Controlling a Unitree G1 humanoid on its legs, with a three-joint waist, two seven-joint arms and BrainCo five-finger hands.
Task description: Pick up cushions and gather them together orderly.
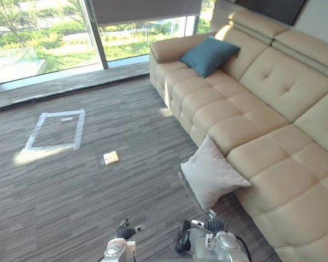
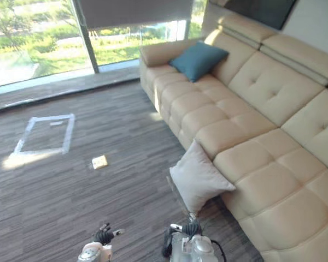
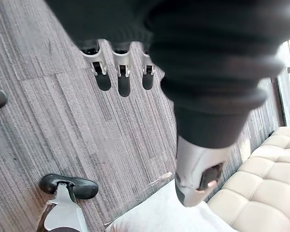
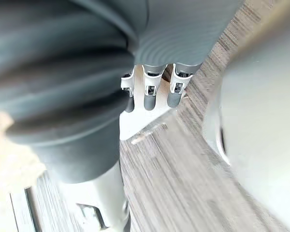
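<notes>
My left hand [image 3: 122,72] and right hand [image 4: 151,93] hang relaxed and empty near the white cushion [image 1: 210,173] propped against the sofa [image 1: 273,93].

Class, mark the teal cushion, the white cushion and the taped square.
teal cushion [image 1: 209,54]: left eye view, its middle.
white cushion [image 1: 212,173]: left eye view, its middle.
taped square [image 1: 80,130]: left eye view, right tape strip.

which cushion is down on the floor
The pale grey cushion, propped against the sofa front; the teal cushion sits up on the seat.
</notes>
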